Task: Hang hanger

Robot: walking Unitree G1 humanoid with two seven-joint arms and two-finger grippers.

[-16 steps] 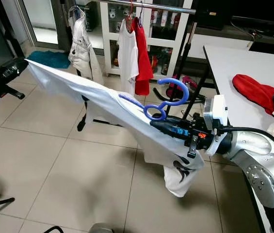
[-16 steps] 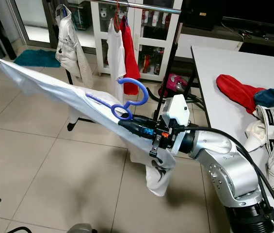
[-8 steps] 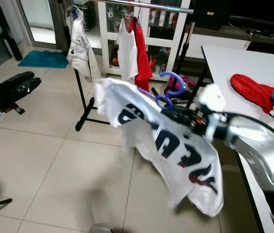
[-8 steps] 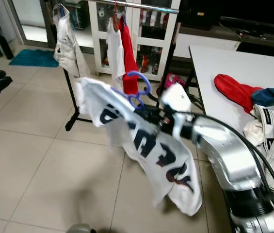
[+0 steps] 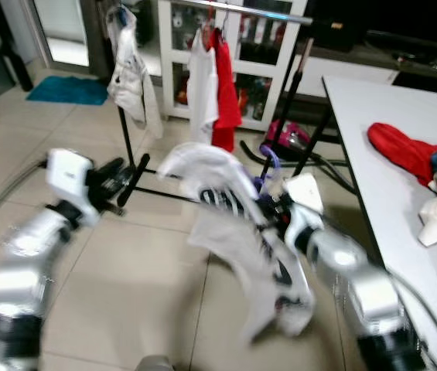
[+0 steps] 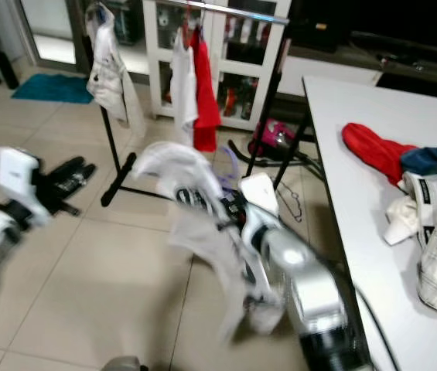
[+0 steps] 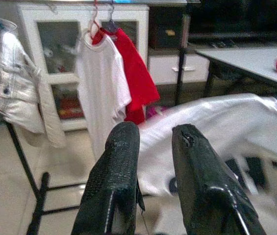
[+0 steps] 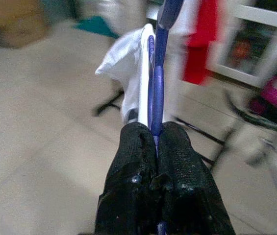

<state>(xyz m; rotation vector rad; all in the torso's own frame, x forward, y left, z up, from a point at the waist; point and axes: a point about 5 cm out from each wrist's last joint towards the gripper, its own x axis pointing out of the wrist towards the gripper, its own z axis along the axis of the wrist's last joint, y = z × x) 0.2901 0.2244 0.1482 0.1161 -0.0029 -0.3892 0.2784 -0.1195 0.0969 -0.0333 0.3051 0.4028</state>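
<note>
My right gripper (image 8: 153,139) is shut on the neck of a blue hanger (image 8: 156,78), low in front of the clothes rail. A white printed T-shirt (image 5: 230,209) hangs from that hanger and droops towards the floor, blurred by motion. The hanger's hook (image 5: 271,159) points up at the clothes rail (image 5: 233,9), which stays well above and behind it. My left gripper (image 7: 155,142) is open with nothing between its fingers. It reaches in from the left, short of the shirt (image 7: 216,127).
A white jacket (image 5: 131,73), a white shirt (image 5: 201,85) and a red shirt (image 5: 226,85) hang on the rail. The rack's black legs (image 5: 129,166) stand on the tiled floor. To the right is a white table (image 5: 373,116) with a red garment (image 5: 404,147) and other clothes.
My left gripper has let go of the shirt, which dropped from stretched out to hanging off the hanger. The left arm swung inwards, and the right arm carried the hanger closer to the rack.
</note>
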